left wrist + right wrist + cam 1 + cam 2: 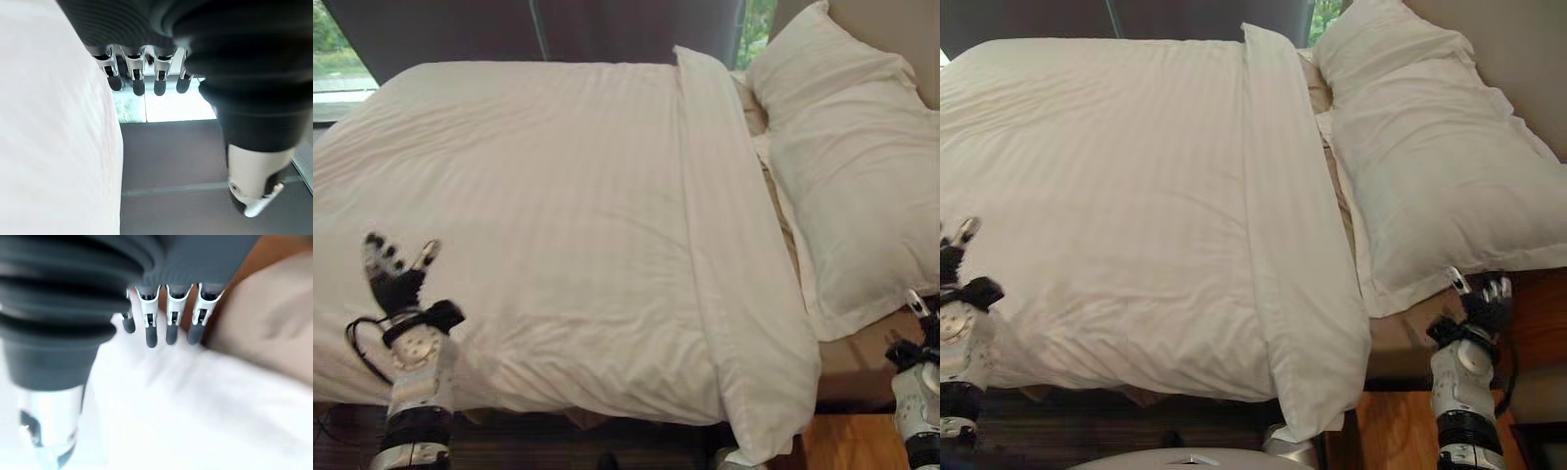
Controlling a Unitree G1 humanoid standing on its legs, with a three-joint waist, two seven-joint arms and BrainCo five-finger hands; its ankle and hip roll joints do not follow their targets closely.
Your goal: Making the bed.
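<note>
White duvet [538,215] spread flat over the bed, with light stripes in the cloth and some soft wrinkles near the front edge. Top edge folded back into a long band [734,245], running from the far side to the near corner, where it hangs a little over the bed's edge. Just beside the band, toward the head of the bed, two white pillows [1430,166] lying one partly over the other, on a beige sheet [1400,338]. Brown wooden frame [1400,431] below the near corner.

Left hand [396,274] raised above the front part of the duvet, fingers straight and spread, thumb apart, holding nothing. Right hand [1477,304] at the near corner of the closer pillow, fingers straight and relaxed over the white cloth, not curled round it; contact with the pillow not clear.

Dark curtain [558,29] behind the bed.
</note>
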